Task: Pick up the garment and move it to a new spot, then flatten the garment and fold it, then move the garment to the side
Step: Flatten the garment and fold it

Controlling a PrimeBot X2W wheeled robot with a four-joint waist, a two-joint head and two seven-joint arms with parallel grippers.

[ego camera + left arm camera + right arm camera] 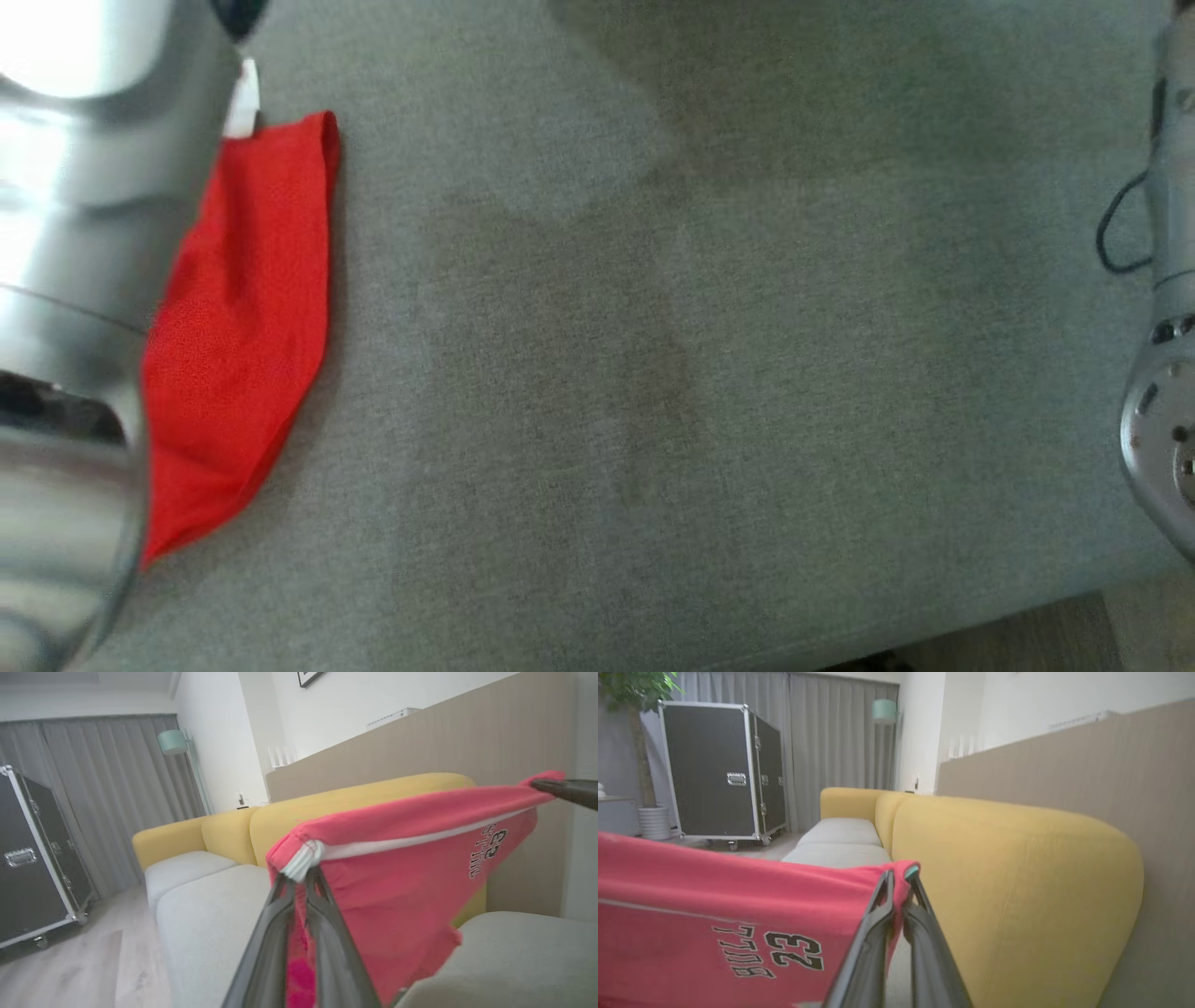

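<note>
The garment [397, 877] is a pair of red shorts with white trim and black "23" lettering. It hangs stretched in the air between my two grippers, above the grey sofa seat [205, 914]. My left gripper [299, 877] is shut on its white-trimmed corner. My right gripper [900, 877] is shut on the opposite top corner of the garment [714, 896], and this right gripper [551, 786] also appears at the left wrist view's right edge. In the head view, part of another red garment [243, 327] shows beside my pale left forearm [84, 233], over the grey seat [700, 373].
A yellow sofa back [994, 858] runs behind the seat, with a beige panel wall [1064, 760] beyond it. A black wheeled flight case [714, 770] stands on the wooden floor [70, 966] near grey curtains. My right arm [1162, 373] is at the head view's right edge.
</note>
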